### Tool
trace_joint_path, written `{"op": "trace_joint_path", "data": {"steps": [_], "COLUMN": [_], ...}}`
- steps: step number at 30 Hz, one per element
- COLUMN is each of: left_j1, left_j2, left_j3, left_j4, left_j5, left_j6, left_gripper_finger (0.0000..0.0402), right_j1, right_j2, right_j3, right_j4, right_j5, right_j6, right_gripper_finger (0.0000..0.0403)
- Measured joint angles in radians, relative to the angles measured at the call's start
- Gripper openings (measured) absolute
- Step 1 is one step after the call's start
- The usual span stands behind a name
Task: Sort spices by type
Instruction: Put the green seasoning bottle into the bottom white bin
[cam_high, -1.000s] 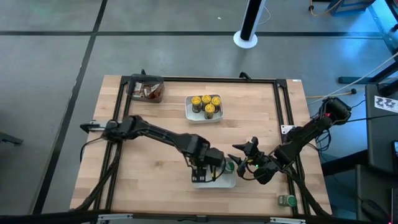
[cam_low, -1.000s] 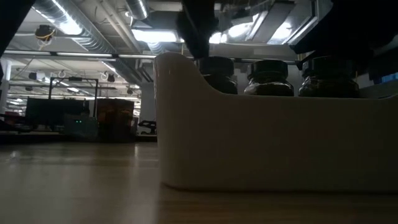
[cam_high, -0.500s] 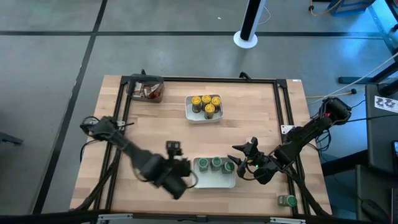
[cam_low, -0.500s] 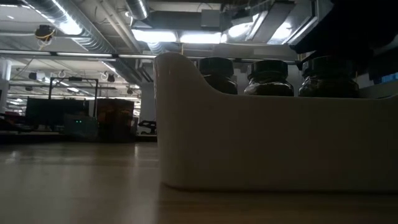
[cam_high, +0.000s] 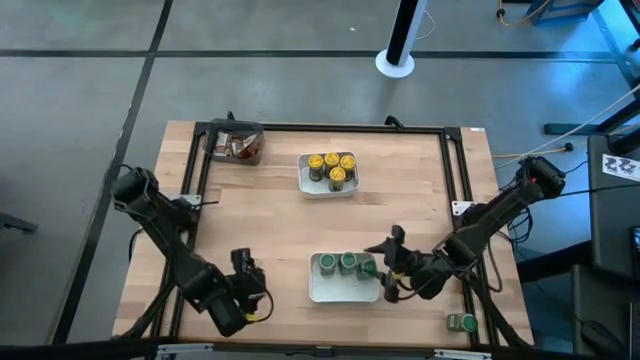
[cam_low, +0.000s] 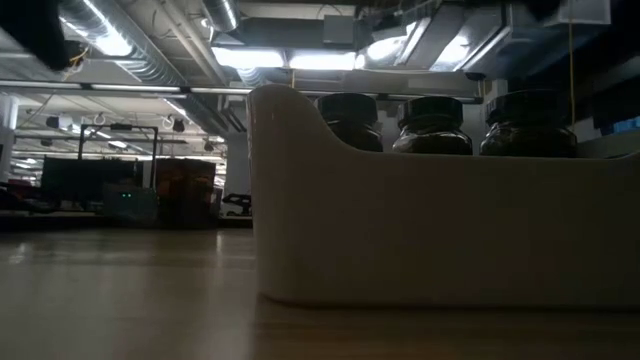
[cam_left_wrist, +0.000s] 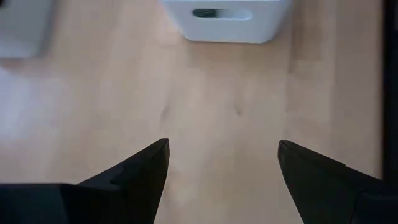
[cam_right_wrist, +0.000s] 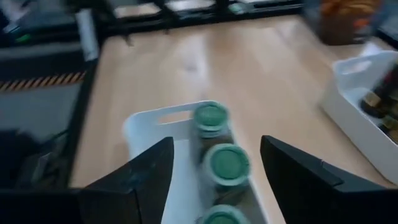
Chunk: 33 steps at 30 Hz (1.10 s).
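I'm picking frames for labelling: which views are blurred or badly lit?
Right wrist view: motion-smeared, green-lid jars soft. Low view: backlit by ceiling lights, white tray and its jars nearly silhouetted. Left wrist view: soft but evenly lit. High view: sharp and even.

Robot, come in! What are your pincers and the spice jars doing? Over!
Left pincer open, empty, near front-left. Right pincer open, empty, beside white rectangular tray of three green-lidded round jars. One green-lidded jar stranded at table corner.

3 green-lidded jars (cam_high: 347, 263), white tray (cam_high: 330, 290); 4 yellow-lidded jars (cam_high: 331, 166); light wood table (cam_high: 260, 220).
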Motion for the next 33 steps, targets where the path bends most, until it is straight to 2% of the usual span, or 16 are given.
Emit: {"op": "trace_joint_path", "data": {"steps": [4,8,15,19,22,25,29,33], "left_j1": [-0.017,-0.018,0.002,0.028,0.043,0.056,0.067,0.08], "left_j2": [-0.011,-0.011,-0.011,-0.011,-0.011,-0.011,-0.011,-0.011], "left_j3": [-0.114,-0.178,-0.227,-0.247,-0.25,-0.25,-0.25,-0.25], "left_j4": [0.198,0.367,0.541,0.625,0.641,0.634,0.636,0.638], "left_j5": [-0.015,-0.017,-0.082,-0.097,-0.098,-0.097,-0.098,-0.098], "left_j6": [-0.036,0.001,0.166,0.266,0.31,0.345,0.381,0.404], "left_gripper_finger": [0.0285,0.0285,0.0285,0.0285,0.0285,0.0285,0.0285,0.0285], "right_j1": [0.0,0.0,0.0,0.022,0.029,0.028,0.027,0.044], "right_j2": [0.0,0.001,0.015,0.066,0.137,0.217,0.304,0.349], "right_j3": [0.177,0.303,0.388,0.457,0.553,0.67,0.818,0.855], "right_j4": [-0.217,-0.356,-0.357,-0.302,-0.336,-0.488,-0.841,-1.069], "right_j5": [-0.114,-0.249,-0.478,-0.504,-0.506,-0.508,-0.523,-0.616], "right_j6": [-0.029,-0.003,0.099,0.106,0.091,0.108,0.226,0.402], "right_gripper_finger": [0.0241,0.0241,0.0241,0.0241,0.0241,0.0239,0.0221,0.0195]}}
